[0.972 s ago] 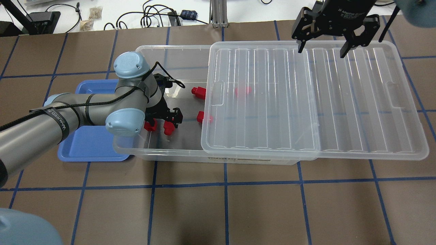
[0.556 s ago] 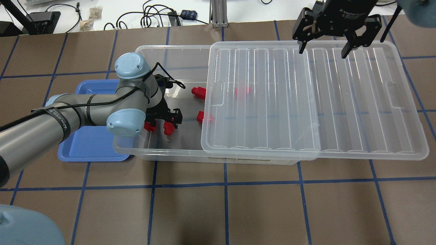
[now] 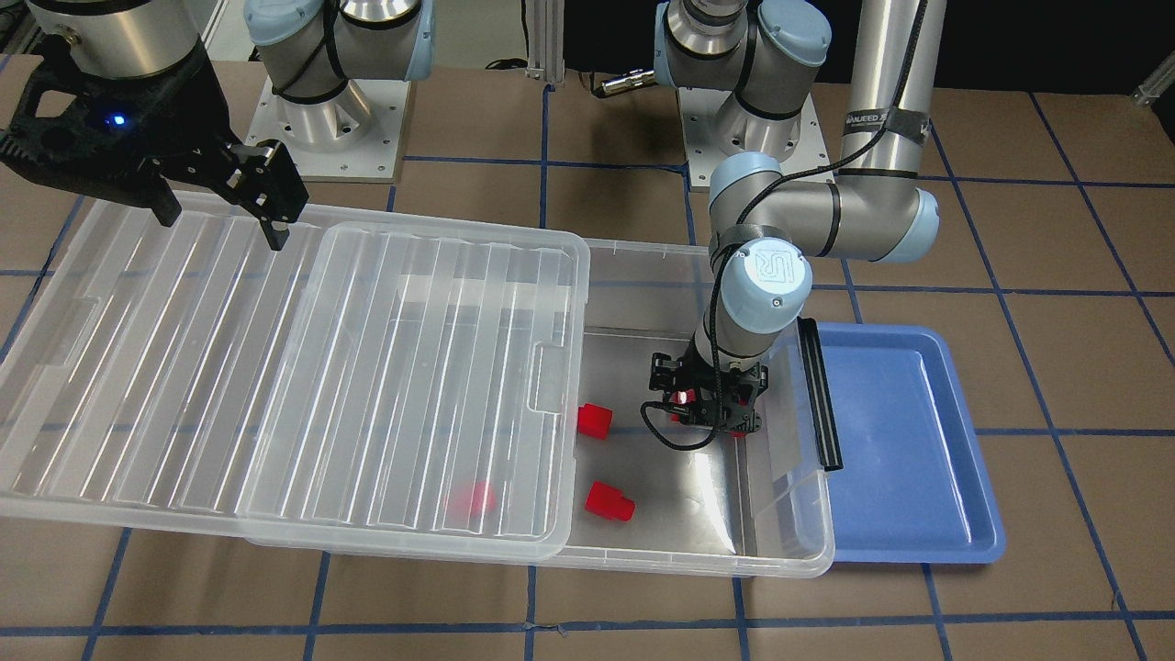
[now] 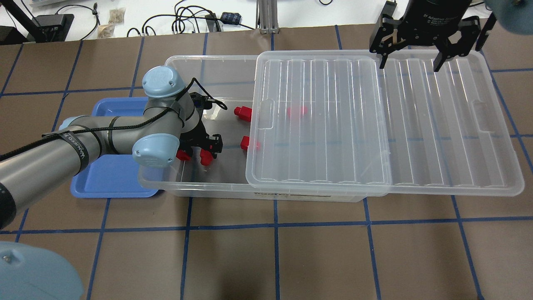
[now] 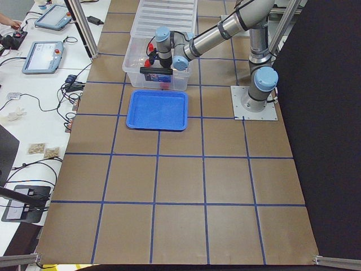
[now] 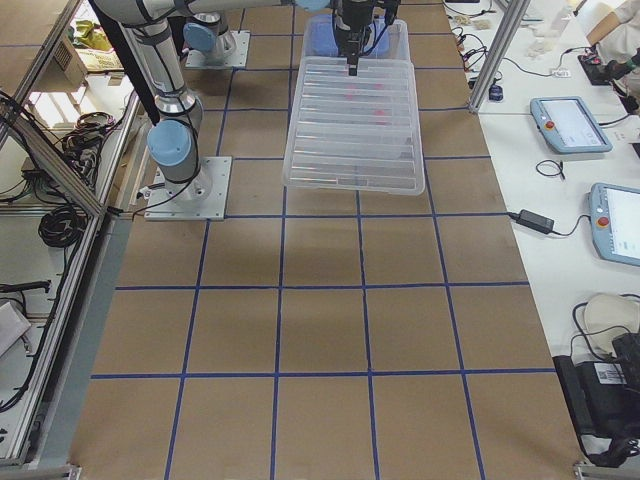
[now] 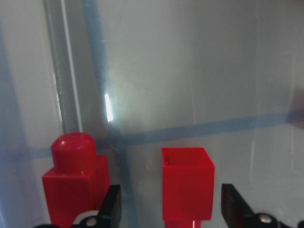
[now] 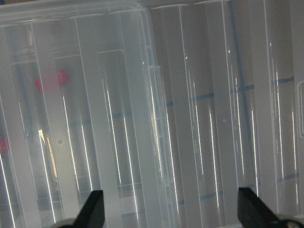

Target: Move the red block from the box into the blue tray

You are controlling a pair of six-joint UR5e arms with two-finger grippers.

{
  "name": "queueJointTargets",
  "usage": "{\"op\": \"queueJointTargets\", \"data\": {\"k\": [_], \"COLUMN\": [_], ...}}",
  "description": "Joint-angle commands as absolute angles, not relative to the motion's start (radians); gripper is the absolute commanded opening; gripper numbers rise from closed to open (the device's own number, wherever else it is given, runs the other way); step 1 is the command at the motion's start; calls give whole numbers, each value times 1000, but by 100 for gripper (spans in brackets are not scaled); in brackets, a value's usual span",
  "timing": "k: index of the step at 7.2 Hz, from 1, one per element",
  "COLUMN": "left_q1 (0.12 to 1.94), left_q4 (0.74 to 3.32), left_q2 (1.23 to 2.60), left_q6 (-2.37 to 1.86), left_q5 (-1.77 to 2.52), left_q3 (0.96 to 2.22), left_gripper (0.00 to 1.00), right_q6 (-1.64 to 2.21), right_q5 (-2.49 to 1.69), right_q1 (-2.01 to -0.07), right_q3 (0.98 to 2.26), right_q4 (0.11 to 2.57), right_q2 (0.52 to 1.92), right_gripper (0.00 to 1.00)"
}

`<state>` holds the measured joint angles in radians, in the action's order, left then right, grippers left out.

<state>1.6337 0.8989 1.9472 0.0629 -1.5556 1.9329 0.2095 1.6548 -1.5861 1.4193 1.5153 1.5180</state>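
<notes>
The box (image 4: 216,187) is a clear bin with its ribbed lid (image 4: 374,125) slid to the right, leaving the left end uncovered. My left gripper (image 4: 200,151) is down inside that end, open. In the left wrist view its fingers (image 7: 114,204) stand on either side of a red block (image 7: 186,183) with gaps both sides. A second red block (image 7: 76,180) stands just left of them. Three more red blocks (image 4: 243,112) (image 4: 249,144) lie near the lid's edge, one (image 4: 296,111) under it. The blue tray (image 4: 104,179) lies left of the box. My right gripper (image 4: 412,62) is open and empty over the lid's far edge.
A black latch bar (image 3: 820,395) stands at the box end beside the blue tray (image 3: 904,441). The lid (image 3: 275,367) overhangs the box far to the robot's right. Cables and small devices (image 4: 200,21) lie beyond the table's far edge.
My right gripper has moved to the right above the lid. My left arm has shifted only slightly; its gripper stays at the same block.
</notes>
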Motion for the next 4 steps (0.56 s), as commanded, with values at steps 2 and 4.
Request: {"op": "queueJointTargets", "data": {"k": [2, 4], "left_q1": [1634, 1635], "left_q4": [894, 891], "left_q2": [1950, 1947], "left_q6": [64, 61], "left_q5": [-1555, -1555], "left_q3": [1933, 1931], "left_gripper": [3, 0], "right_q6": [210, 201], "right_q5": [1648, 1643], "right_q1": [-1588, -1588], "right_q3": [1428, 1453], "right_q4": [1514, 1523], "right_q2": [1509, 1506], "right_gripper": [100, 100]}}
